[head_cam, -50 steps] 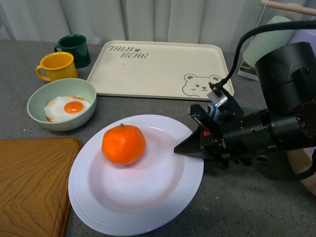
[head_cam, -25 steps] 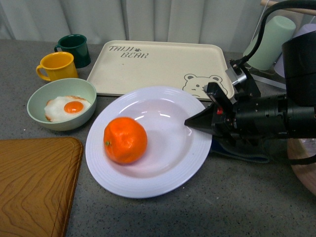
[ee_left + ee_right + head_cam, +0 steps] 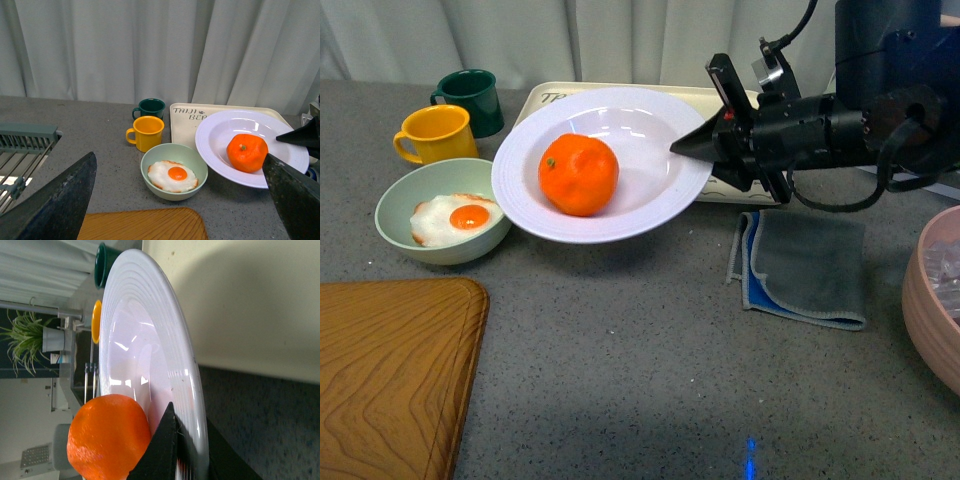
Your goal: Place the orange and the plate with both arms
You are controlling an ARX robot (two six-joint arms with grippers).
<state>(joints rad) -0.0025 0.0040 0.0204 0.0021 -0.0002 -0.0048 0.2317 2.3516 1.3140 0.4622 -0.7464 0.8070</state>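
The white ribbed plate (image 3: 650, 150) hangs tilted above the table, partly over the beige bear tray (image 3: 728, 185), with the orange (image 3: 579, 174) resting in it. My right gripper (image 3: 692, 148) is shut on the plate's right rim. In the right wrist view the rim (image 3: 187, 385) is pinched between the black fingers (image 3: 165, 450), the orange (image 3: 107, 437) just beside them. My left gripper (image 3: 175, 202) is open and held above the table, out of the front view. It looks onto the plate (image 3: 215, 135) and orange (image 3: 247, 152) from a distance.
A pale green bowl with a fried egg (image 3: 444, 212) sits just left of and below the plate. Yellow mug (image 3: 433, 134) and green mug (image 3: 472, 101) stand behind it. A grey-blue cloth (image 3: 805, 267), a pink bowl (image 3: 932, 300) and a wooden board (image 3: 390, 375) lie around.
My right gripper has lifted the plate with the orange off the table and carried it back and up toward the tray. The cloth under it is now uncovered.
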